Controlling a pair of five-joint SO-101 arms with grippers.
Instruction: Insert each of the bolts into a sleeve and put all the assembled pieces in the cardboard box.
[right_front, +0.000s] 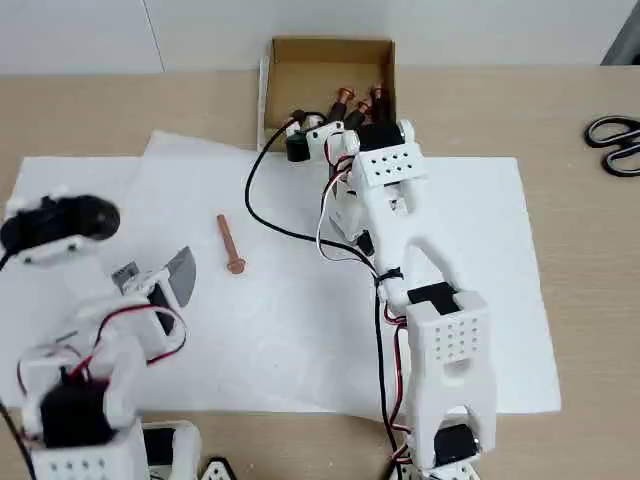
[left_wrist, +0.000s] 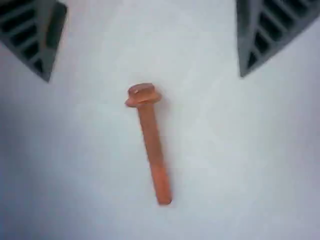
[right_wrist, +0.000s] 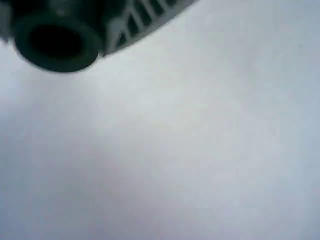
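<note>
We are holding the left pincer (left_wrist: 145, 75) wide open over the bolt (left_wrist: 150, 145), which is lying flat on the white paper (left_wrist: 250, 165) just beyond the fingertips, in line with the gap. To take it well, we are judging that the jaws should be closing across the shank near the head, leaving the tip free for the sleeve (right_wrist: 55, 42). The right pincer (right_front: 308, 142) is gripping that dark sleeve just beside the cardboard box (right_front: 275, 80). The sleeve is covering part of that grip, and the assembled pieces (right_front: 350, 105) beyond it are proving hard to count.
</note>
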